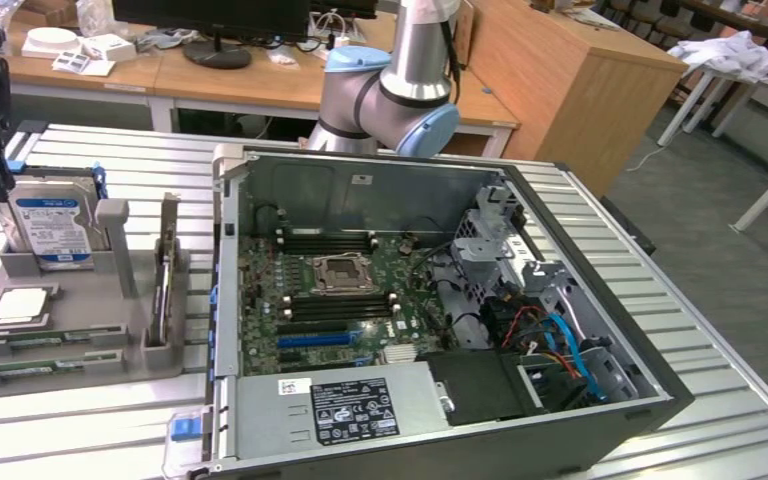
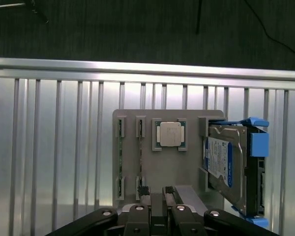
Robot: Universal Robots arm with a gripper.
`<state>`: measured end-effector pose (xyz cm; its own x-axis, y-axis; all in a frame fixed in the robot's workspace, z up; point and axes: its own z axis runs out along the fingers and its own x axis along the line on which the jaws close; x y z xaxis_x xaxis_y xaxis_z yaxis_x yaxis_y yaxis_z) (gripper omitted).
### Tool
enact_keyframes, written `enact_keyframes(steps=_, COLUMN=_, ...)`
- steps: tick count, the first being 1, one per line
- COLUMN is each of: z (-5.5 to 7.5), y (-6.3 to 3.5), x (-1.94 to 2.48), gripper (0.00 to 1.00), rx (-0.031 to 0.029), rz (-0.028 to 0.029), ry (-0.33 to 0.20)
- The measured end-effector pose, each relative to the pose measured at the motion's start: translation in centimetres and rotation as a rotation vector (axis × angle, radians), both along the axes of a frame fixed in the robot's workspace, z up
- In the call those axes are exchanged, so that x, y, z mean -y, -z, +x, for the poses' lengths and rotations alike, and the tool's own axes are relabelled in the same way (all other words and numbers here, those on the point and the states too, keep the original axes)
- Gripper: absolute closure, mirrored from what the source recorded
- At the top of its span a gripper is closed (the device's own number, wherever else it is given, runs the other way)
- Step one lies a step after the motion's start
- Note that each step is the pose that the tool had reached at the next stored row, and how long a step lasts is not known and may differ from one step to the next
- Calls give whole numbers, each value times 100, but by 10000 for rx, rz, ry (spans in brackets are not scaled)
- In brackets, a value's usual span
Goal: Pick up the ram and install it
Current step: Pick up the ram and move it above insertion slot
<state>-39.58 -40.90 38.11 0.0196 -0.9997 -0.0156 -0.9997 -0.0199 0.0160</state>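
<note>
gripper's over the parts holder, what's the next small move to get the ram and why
Probably a small sideways shift away from the hard drive, before any descent. The gripper hangs above the holder with jaws open and empty. Their gap lines up with the edge of the processor rather than the nearer ram, which stands on edge in its slot.

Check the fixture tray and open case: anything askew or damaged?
Nothing stands out. The hard drive stands upright in the gray tray, the processor lies flat in its pocket, and the motherboard looks intact.
</note>
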Motion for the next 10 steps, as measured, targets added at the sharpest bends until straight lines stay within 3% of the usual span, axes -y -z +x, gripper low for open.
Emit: enact_keyframes(steps=10, z=0, y=0, x=0, gripper=76, rx=0, rz=0, ry=0)
